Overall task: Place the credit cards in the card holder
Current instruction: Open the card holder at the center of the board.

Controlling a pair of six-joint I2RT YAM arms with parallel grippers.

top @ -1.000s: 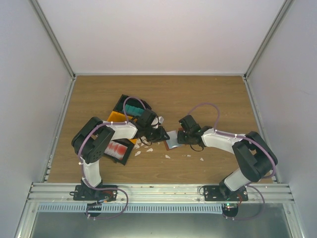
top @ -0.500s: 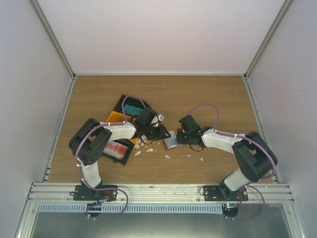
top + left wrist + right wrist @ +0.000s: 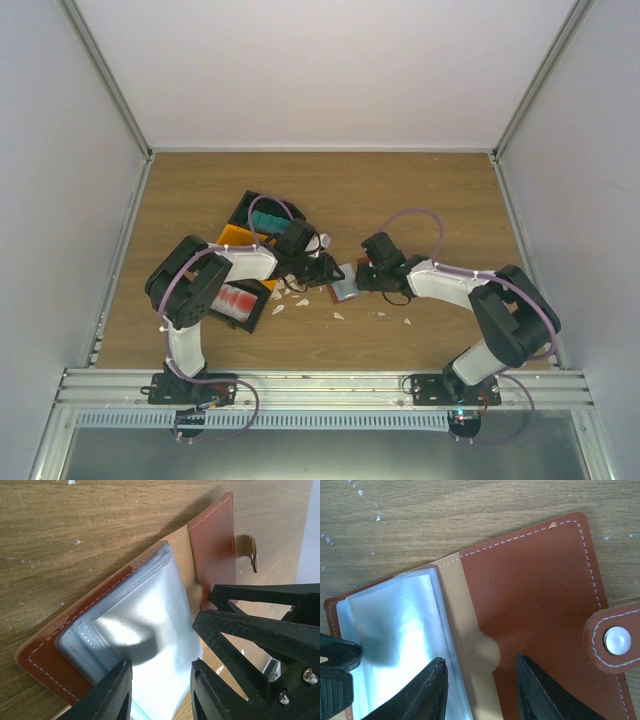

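Wooden table (image 3: 420, 200) inside a white-walled booth, both arms reaching in toward the middle. So how far along is this? Early, I'd say.

The card holder (image 3: 530, 580) lies flat on the wood between the two grippers. It's folded open, with the snap tab (image 3: 615, 640) sticking out to one side and the clear sleeves (image 3: 140, 630) lifting off the tan lining (image 3: 470, 645). That part's done. Loading isn't: I can't see a single card in a sleeve, and neither gripper has one. The teal cards (image 3: 266, 217) sit in a black bin (image 3: 243, 205) further back. The red-and-white cards (image 3: 236, 299) are in a second black bin (image 3: 258, 318) by the left arm, with a yellow bin (image 3: 232, 238) between the two.

Over the near edge of the sleeves the left gripper (image 3: 160, 672) has its fingers apart. Above the lining the right gripper (image 3: 480, 662) is spread too. Neither looks clamped on anything.

Hard to call:
- Whether any finger actually touches the holder, since the frame cuts them off.
- What's in the sleeves. They're glossy, so a pale card could hide in there.
- The holder from above, because the arms cover most of it.
- What the white scraps (image 3: 338, 315) are. No clue.
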